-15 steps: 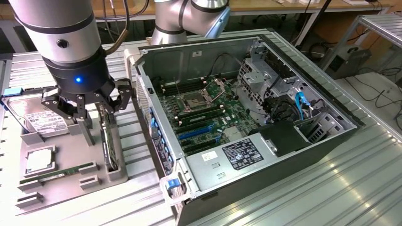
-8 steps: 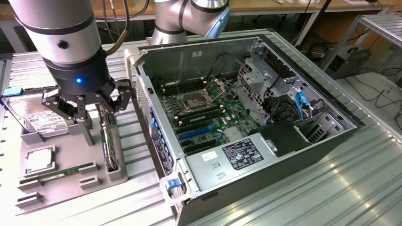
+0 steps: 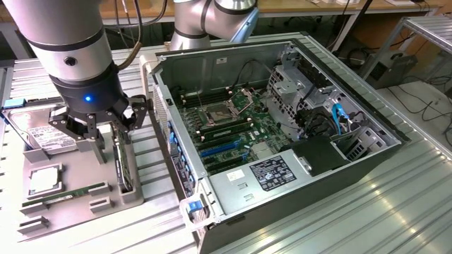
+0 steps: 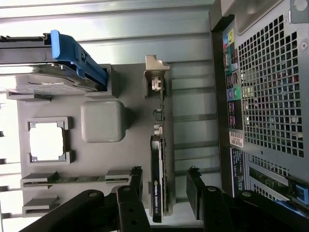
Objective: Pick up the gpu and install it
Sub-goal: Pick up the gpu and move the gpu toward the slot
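- Jaws spread wide: gripper (image 4: 164, 180) straddles the gpu (image 4: 157, 193) with one finger on each flat side. The wrist view shows a gap on both sides, so there is no contact.
- Computer case (image 3: 211, 63) lies on its side with the panel off, taking up the middle of the ribbed metal table (image 3: 339, 211). Its motherboard (image 3: 240, 132) is exposed, with blue slots along the edge nearest the tray.
- Arm (image 3: 71, 47) comes down from the top of the exterior view's left, and its gripper (image 3: 105, 129) hangs over the tray.
- Grey parts tray (image 3: 130, 198) sits on the table just beside the case, on the exterior view's left.
- Hard drive (image 3: 48, 138), silver with a white label, leans in a tray slot on the far side of the gripper from the case.
- The gpu (image 3: 124, 164) stands on its long edge in the tray slot closest to the case — a thin black card, outside the case and not installed. Its silvery bracket (image 4: 155, 72) is at the end away from the fingers.
- Processor chip (image 3: 44, 180) lies flat in a square pocket, well apart from the card.
- Green memory stick (image 3: 62, 197) lies in its slot next to the processor pocket.
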Controlling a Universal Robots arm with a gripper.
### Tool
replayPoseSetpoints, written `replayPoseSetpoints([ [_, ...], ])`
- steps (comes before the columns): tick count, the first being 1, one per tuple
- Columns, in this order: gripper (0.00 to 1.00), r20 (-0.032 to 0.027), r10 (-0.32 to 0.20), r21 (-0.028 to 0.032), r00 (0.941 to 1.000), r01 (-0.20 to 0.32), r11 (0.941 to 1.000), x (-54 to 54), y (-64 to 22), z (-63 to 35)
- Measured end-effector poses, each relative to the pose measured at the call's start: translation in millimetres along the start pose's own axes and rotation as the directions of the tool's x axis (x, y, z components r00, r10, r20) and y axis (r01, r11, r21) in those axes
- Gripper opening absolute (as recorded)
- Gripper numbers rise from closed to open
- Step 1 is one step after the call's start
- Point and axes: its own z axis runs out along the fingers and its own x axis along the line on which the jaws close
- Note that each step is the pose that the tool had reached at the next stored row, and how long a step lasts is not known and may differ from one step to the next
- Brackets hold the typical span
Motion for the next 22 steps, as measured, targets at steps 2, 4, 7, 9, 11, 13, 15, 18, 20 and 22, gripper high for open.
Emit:
replayPoseSetpoints([
  [2,0.5,0.0022,0.006,0.0001,1.0,-0.006,1.0,0.7,-0.2,2.8],
  [4,0.5,0.0044,0.013,0.0002,0.9999,-0.013,0.9999,1.5,-0.4,6.2],
  [7,0.5,0.006,0.029,0.0006,0.9996,-0.029,0.9996,2.1,-0.6,10.5],
  [9,0.5,0.0067,0.04,0.0011,0.9992,-0.04,0.9992,2.6,-0.8,13.5],
  [11,0.5,0.0073,0.05,0.0014,0.9987,-0.05,0.9987,3.2,-0.9,16.8],
  [13,0.5,0.0088,0.061,0.0017,0.9981,-0.061,0.9981,4.5,-1.2,20.4],
  [15,0.5,0.0109,0.067,0.0017,0.9977,-0.067,0.9978,5.7,-1.4,22.9],
  [18,0.5,0.0142,0.074,0.0014,0.9972,-0.074,0.9973,7.0,-1.5,25.8],
  [20,0.5,0.0168,0.078,0.0011,0.9968,-0.078,0.9969,7.6,-1.6,27.8],
  [22,0.5,0.0189,0.082,0.001,0.9965,-0.082,0.9966,8.1,-1.6,29.7],
])
